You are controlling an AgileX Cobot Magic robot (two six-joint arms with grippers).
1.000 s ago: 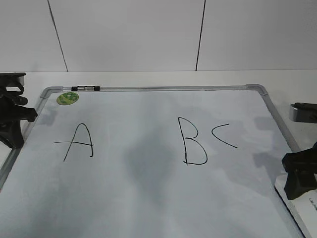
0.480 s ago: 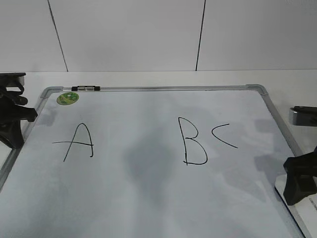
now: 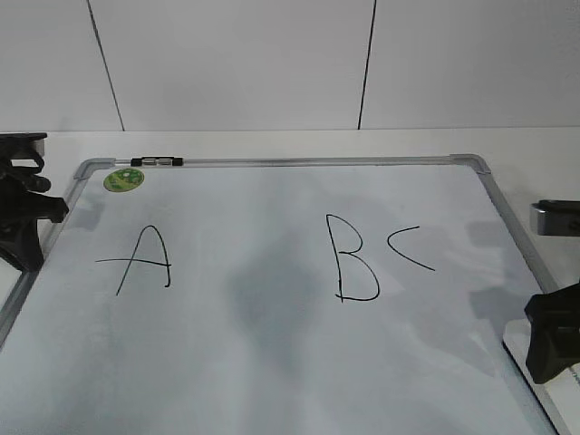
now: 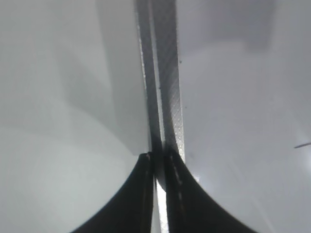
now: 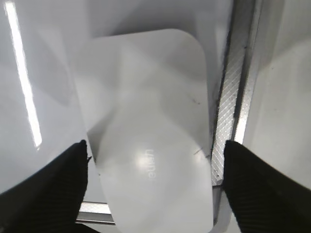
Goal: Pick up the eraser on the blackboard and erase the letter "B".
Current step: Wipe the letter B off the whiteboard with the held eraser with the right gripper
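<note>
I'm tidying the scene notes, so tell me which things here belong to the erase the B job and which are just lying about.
Belongs to the job:
eraser, between the open right pincer fingers
letter B
whiteboard

Just lying about:
letter A
letter C
hanging clip on the top frame
green sticker
left pincer, shut at the frame

Exterior view: slanting down across the blackboard [image 3: 290,362] toward the back wall. Left wrist view: close above the board's left frame edge, jaws in foreground. Right wrist view: straight down, close over the eraser [image 5: 148,126] by the right frame, shared with the exterior's lower right corner.
</note>
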